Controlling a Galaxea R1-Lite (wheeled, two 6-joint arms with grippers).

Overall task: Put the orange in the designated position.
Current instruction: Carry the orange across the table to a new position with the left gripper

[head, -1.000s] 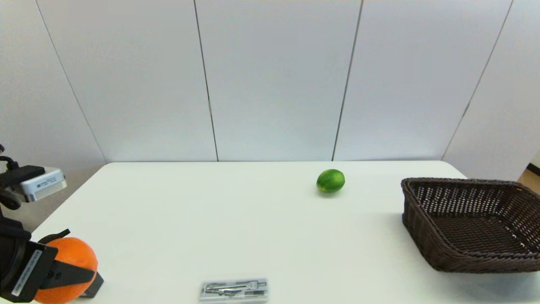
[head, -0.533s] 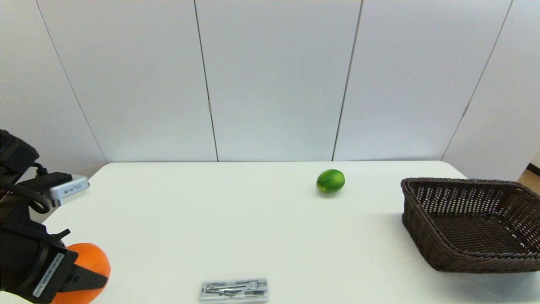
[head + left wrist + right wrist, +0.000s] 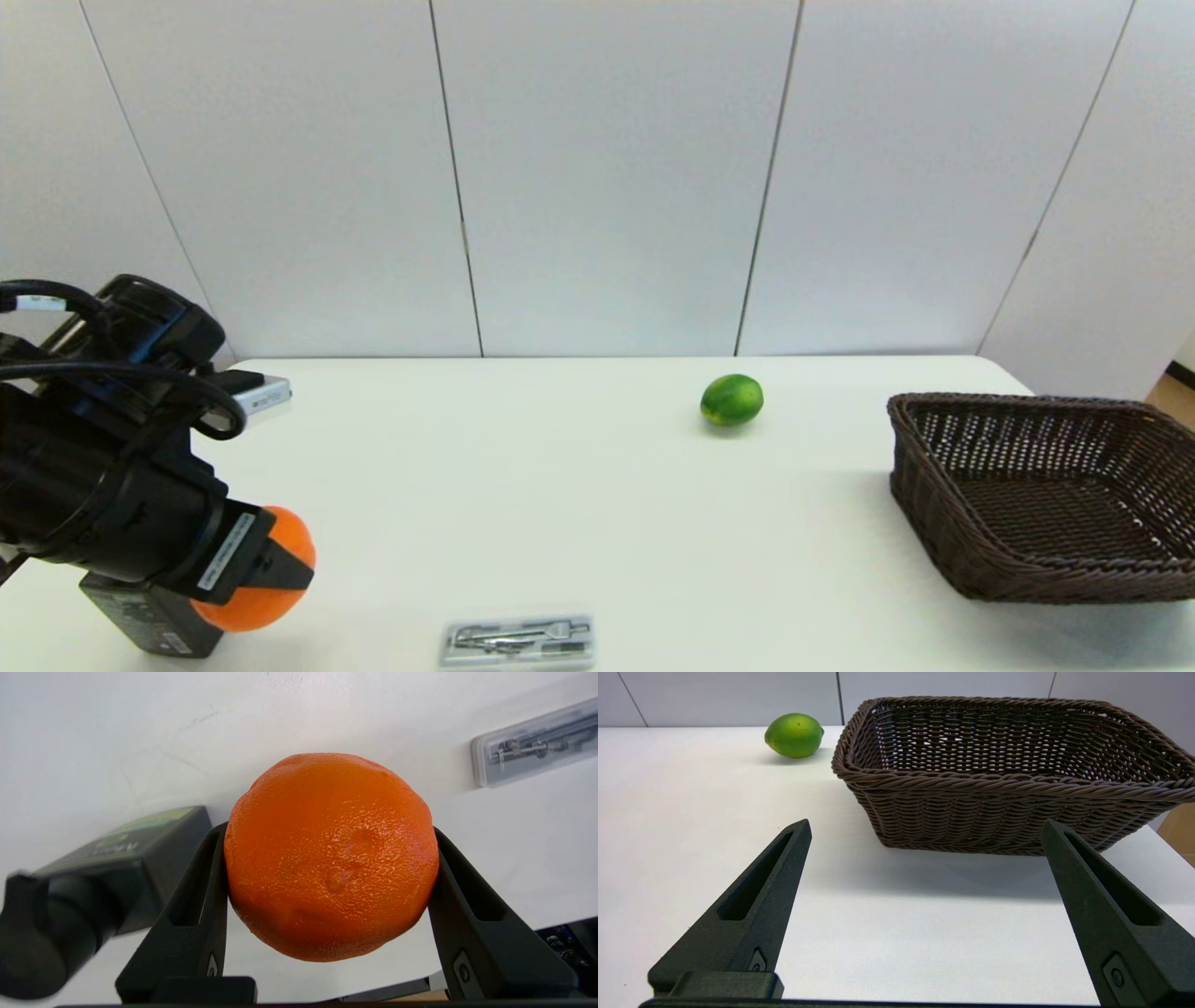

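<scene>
Head view. Left gripper (image 3: 266, 583) over the table (image 3: 579, 485) near its front left corner, clamped on the orange (image 3: 280, 569); fruit partly hidden behind the black wrist, above the surface. Dark block (image 3: 149, 621) just beside and under the gripper at the front edge. Clear case (image 3: 518, 642) of small tools flat at the front edge, near the middle. Lime (image 3: 732, 399) toward the back edge, right of centre, well apart from the orange. Basket (image 3: 943, 523) at the right edge, nothing seen inside. Right arm out of this view.

Left wrist view. Orange (image 3: 331, 856) held between both fingers (image 3: 198, 905), one pressed to each side, dimpled skin facing the camera. White table (image 3: 93, 742) behind it; the fruit does not touch it. Dark block (image 3: 135, 858) beside one finger, green label on its top face. Case (image 3: 537, 749) farther off on the table.

Right wrist view. Right gripper (image 3: 924, 835) spread wide, nothing between the fingers (image 3: 759, 896), low over the table (image 3: 691, 812). Basket (image 3: 1008, 798) close ahead, lime (image 3: 794, 734) beyond its far corner, not touching it.
</scene>
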